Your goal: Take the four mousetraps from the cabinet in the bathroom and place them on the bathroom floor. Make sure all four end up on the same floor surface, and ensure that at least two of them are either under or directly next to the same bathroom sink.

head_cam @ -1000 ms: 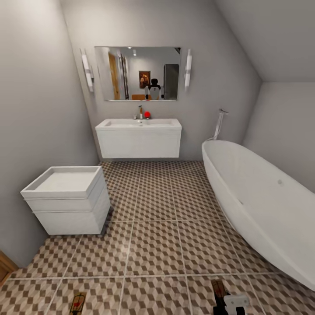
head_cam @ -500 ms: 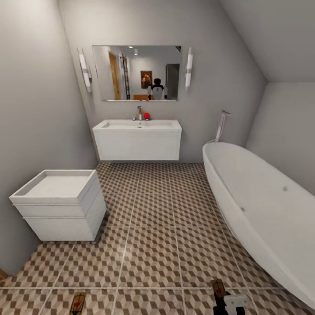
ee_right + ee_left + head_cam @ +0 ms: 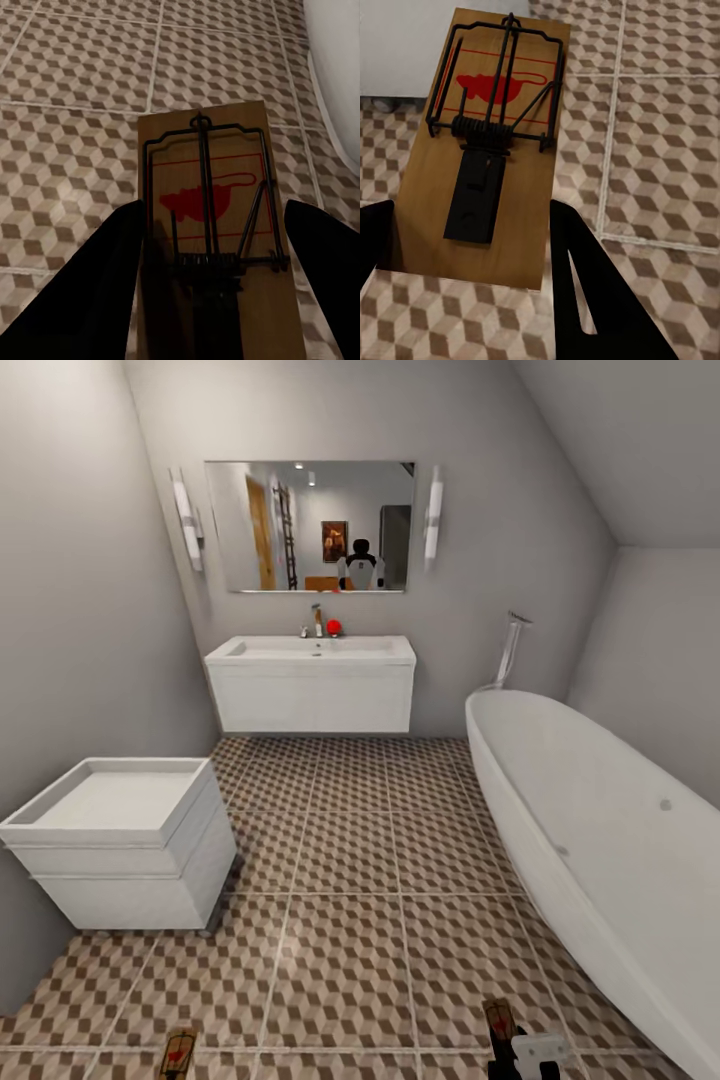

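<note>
Each gripper carries a mousetrap over the bathroom floor (image 3: 350,880). In the left wrist view, a tan mousetrap (image 3: 487,142) with dark wire and a red mark sits between the black fingers (image 3: 592,285) of my left gripper (image 3: 472,255), which is shut on it. My right gripper (image 3: 214,300) is shut on a second mousetrap (image 3: 214,225). Both traps (image 3: 178,1052) (image 3: 499,1020) peek in at the bottom of the head view. The bathroom sink (image 3: 312,650) on its white vanity stands against the far wall, straight ahead. The cabinet is in view.
A white oval bathtub (image 3: 590,840) runs along the right side. A white boxy fixture (image 3: 120,840) stands against the left wall. A mirror (image 3: 310,525) hangs over the sink, and a small red object (image 3: 335,626) sits by the tap. Patterned tiles stretch between them.
The camera has moved forward into the room, so the boxy fixture and bathtub sit lower and nearer in the picture. Both traps stay held in the same places.
</note>
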Motion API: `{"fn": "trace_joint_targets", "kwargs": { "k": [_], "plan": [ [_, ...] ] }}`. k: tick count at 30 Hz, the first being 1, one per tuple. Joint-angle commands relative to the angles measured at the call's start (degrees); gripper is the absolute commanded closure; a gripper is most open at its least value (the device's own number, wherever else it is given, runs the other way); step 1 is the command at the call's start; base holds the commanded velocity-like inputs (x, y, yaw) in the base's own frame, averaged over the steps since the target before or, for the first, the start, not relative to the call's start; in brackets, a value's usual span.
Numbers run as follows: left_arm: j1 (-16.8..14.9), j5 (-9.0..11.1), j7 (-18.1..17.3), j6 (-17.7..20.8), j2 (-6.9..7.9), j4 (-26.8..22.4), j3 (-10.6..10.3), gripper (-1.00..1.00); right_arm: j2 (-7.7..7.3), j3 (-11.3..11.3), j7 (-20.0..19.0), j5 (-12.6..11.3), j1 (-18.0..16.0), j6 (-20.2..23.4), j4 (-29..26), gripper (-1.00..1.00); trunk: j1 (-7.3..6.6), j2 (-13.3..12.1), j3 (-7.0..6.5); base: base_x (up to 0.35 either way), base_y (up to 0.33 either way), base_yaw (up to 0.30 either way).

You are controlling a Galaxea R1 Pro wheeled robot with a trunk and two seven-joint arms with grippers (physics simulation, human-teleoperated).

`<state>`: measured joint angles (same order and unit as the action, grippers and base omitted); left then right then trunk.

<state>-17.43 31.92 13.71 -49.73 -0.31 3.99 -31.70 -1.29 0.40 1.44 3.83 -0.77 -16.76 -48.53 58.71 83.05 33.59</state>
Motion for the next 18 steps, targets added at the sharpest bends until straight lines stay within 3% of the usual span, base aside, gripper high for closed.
{"fn": "trace_joint_targets", "kwargs": {
  "k": [1, 10, 18],
  "plan": [
    [-0.1, -0.2, 0.7, -0.1, -0.04, 0.1, -0.5, 1.0, -0.02, 0.0, 0.1, 0.4, 0.0, -0.1, 0.0, 1.0, 0.02, 0.0, 0.05, 0.207, 0.0, 0.09],
    [-0.1, -0.2, 0.7, 0.5, -0.04, 0.1, -0.5, 1.0, -0.02, 0.0, 0.1, 0.4, 0.0, -0.1, 0.0, 1.0, 0.02, 0.0, 0.05, 0.209, 0.0, 0.117],
    [-0.1, -0.2, 0.7, 0.5, -0.04, 0.1, -0.5, 1.0, -0.02, 0.0, 0.1, 0.3, 0.0, -0.1, 0.0, 1.0, 0.02, 0.0, 0.05, 0.269, 0.0, 0.021]
  ]
}}
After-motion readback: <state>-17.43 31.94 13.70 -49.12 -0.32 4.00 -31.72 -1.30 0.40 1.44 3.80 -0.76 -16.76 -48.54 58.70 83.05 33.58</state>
